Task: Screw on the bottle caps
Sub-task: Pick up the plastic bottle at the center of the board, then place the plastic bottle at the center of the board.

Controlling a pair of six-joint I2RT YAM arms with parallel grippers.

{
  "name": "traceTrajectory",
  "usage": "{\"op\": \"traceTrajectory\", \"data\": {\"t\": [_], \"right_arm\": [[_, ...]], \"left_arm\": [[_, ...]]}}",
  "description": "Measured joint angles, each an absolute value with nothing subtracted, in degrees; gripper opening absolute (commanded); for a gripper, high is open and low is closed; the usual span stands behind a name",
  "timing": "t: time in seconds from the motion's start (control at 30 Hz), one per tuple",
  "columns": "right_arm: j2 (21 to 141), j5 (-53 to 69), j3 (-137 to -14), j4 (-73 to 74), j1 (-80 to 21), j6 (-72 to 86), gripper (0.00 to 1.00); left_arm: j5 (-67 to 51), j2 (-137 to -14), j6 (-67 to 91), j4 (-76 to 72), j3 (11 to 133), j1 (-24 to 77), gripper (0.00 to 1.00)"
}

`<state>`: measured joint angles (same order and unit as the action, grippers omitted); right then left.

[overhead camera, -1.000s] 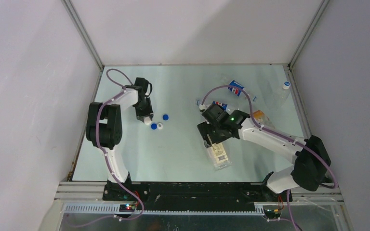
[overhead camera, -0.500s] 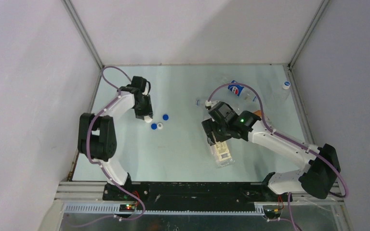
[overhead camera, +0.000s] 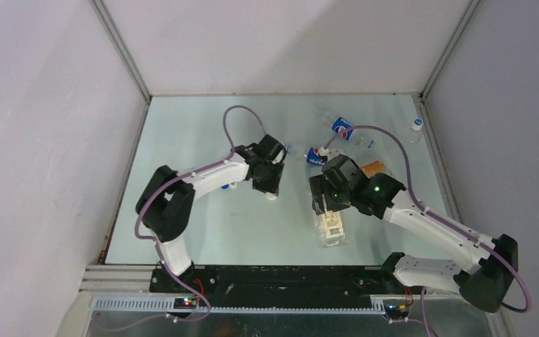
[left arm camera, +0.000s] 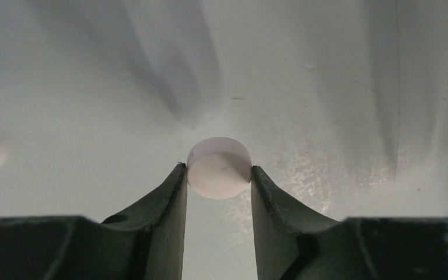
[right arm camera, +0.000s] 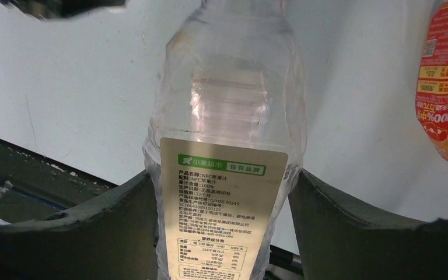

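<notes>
Right tool (right arm camera: 223, 192) is gripping the white-labelled bottle (right arm camera: 227, 116) by its body, nearest the arm bases. Left tool (left arm camera: 217, 178) is pinching a white cap (left arm camera: 219, 163), closed on its rim just above the worktop (overhead camera: 182, 232). Over the last second the left arm is swinging from the worktop's left side to centre, near the held bottle. Judgement: cap pickup done; letting go of it on the worktop and gripping again are coming next.

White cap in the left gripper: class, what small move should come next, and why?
Probably open the left gripper and leave the white cap on the worktop. The left gripper pinches the cap by its sides, the right gripper clasps the bottle at its label, and the top view shows a gap between them. The bottle's mouth is out of view.
</notes>
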<state>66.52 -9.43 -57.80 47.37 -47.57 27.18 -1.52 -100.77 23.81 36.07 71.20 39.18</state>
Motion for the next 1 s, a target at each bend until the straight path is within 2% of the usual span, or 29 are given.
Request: {"op": "traceTrajectory", "data": {"t": [0.1, 0.17, 0.23, 0.43, 0.57, 0.77, 0.83, 1.0], "right_arm": [[63.6, -10.0, -56.7, 47.0, -46.9, 28.6, 0.31], [62.0, -10.3, -56.2, 46.8, -45.9, 29.4, 0.31], [61.2, -10.4, -55.8, 46.6, -44.9, 30.1, 0.31], [63.3, -9.2, -55.2, 46.8, -42.3, 32.8, 0.32], [67.9, -8.3, -55.2, 47.3, -42.2, 35.6, 0.34], [77.2, -7.8, -55.2, 47.5, -42.5, 41.5, 0.43], [79.7, -7.7, -55.2, 47.0, -42.5, 43.3, 0.51], [84.1, -7.7, -55.2, 45.6, -42.5, 47.4, 0.78]], "left_arm": [[-1.7, -103.5, 24.9, 34.3, 71.3, 42.0, 0.41], [-1.7, -105.1, 25.6, 33.3, 71.3, 43.3, 0.49], [-1.7, -105.9, 26.4, 32.2, 71.1, 44.2, 0.63], [-1.1, -105.5, 28.7, 28.1, 68.3, 44.7, 0.88], [1.1, -102.7, 29.6, 27.3, 65.2, 44.7, 0.99], [5.4, -94.8, 30.5, 27.1, 62.1, 44.7, 1.0], [6.5, -92.2, 31.0, 27.1, 61.6, 44.7, 1.0], [8.0, -87.9, 31.6, 27.6, 61.5, 44.7, 1.0]]}}
